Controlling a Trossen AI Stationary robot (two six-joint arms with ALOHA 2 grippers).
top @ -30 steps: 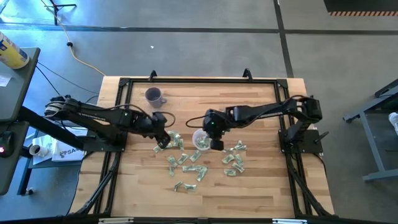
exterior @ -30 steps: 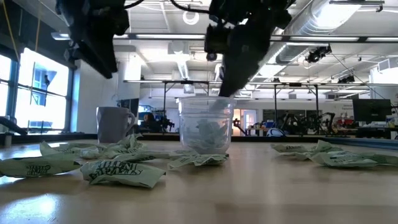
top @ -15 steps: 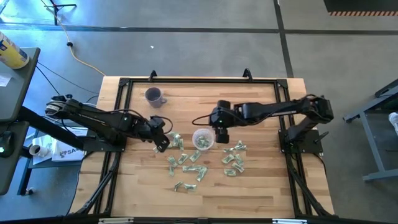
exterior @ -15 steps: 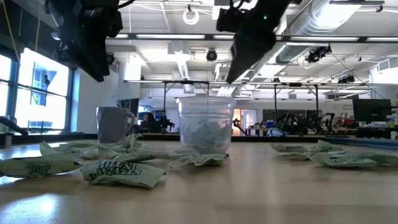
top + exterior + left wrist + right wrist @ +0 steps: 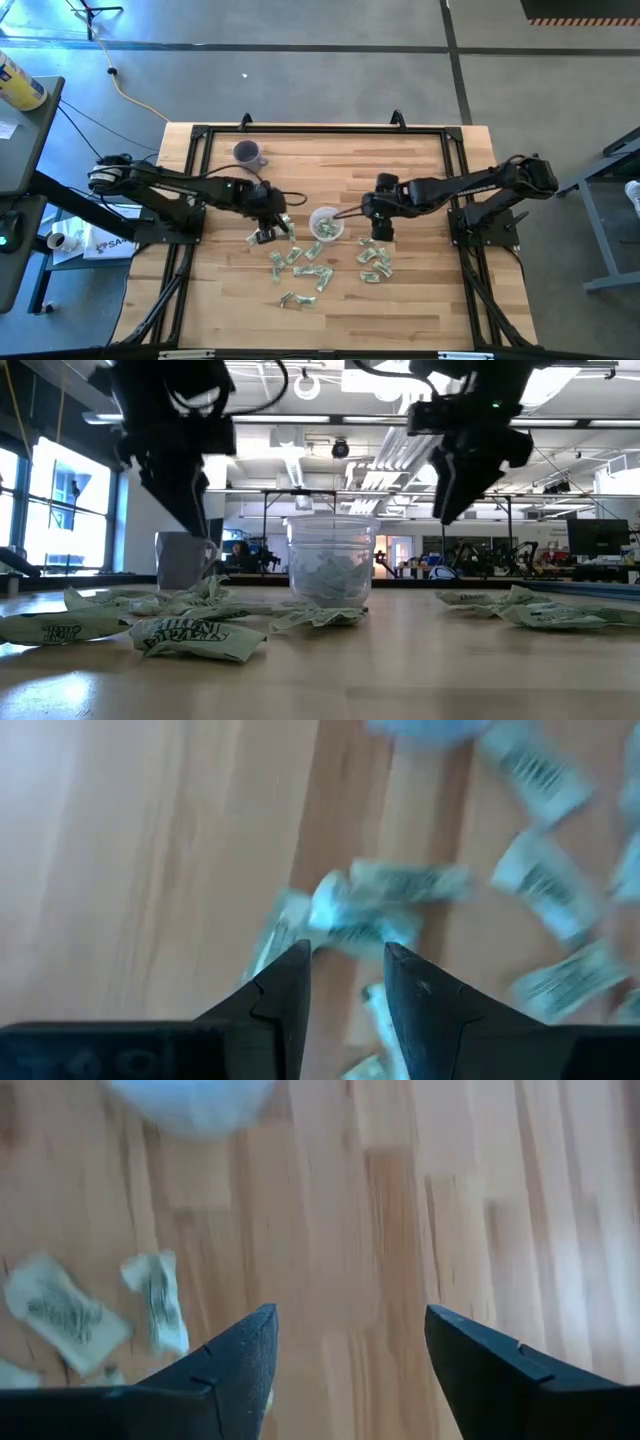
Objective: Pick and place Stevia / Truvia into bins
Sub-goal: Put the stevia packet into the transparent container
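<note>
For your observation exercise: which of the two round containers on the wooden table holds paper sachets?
The clear plastic cup, mid-table; the purple mug shows none inside.

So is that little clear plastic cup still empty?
No. The small clear plastic cup stands upright and already holds pale sachets, piled partway up inside, as the low view shows.

You have a butcher-block wooden table [image 5: 420,300] with a black frame round its edge, filling the middle of the high view; the clear cup [image 5: 325,223] stands at the centre; green and white sachets [image 5: 300,262] lie scattered below and to both sides of it; a purple mug [image 5: 246,154] stands towards the upper left.
</note>
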